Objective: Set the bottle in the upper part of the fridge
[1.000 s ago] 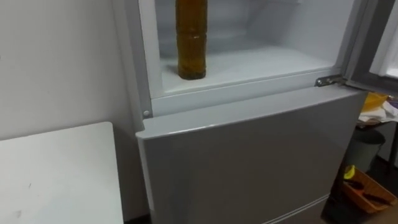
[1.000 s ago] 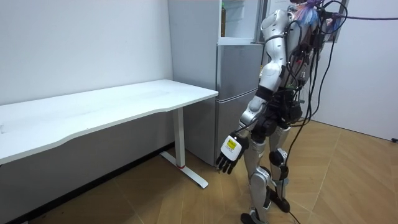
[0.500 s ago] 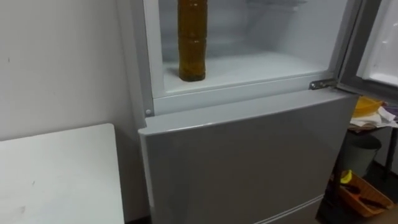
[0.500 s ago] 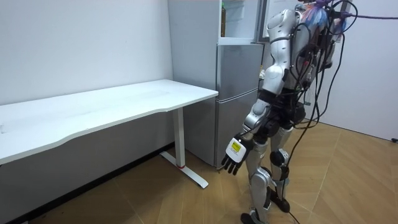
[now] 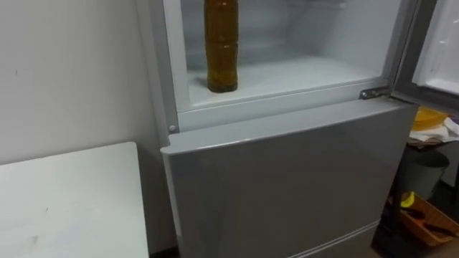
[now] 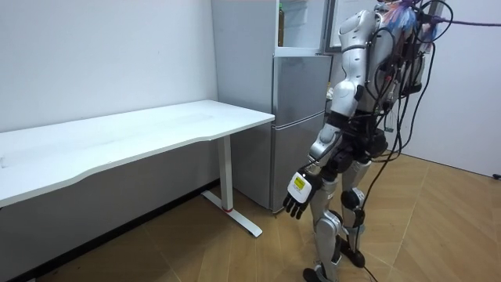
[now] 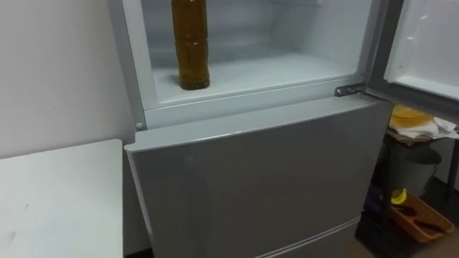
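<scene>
In the upper fridge (image 5: 315, 29), on its white shelf (image 5: 301, 75), the bottle (image 5: 221, 50) of amber liquid stands upright at the left, close to the front lip and near the left wall. Its top runs past the upper edge of the eye views. Nothing touches it. The fridge door (image 5: 437, 43) hangs open at the right, its hinge (image 5: 374, 92) just above the closed lower door (image 5: 287, 179). A white tabletop (image 5: 72, 201) sits to the left of the fridge.

In the room view you stand upright facing the fridge front. Your left hand (image 6: 297, 196) hangs low beside the thigh, fingers loosely relaxed and holding nothing.

The placing looks done, so the step in hand is likely to leave cleanly and perhaps shut the door. Keep the arm low and away from the shelf lip, because a tall, narrow bottle would tip easily from a knock. If you close the door, swing it slowly and watch that its inner side passes the bottle, which sits close to the front. An orange crate (image 5: 423, 218) lies on the floor at the lower right, so mind it when stepping.
</scene>
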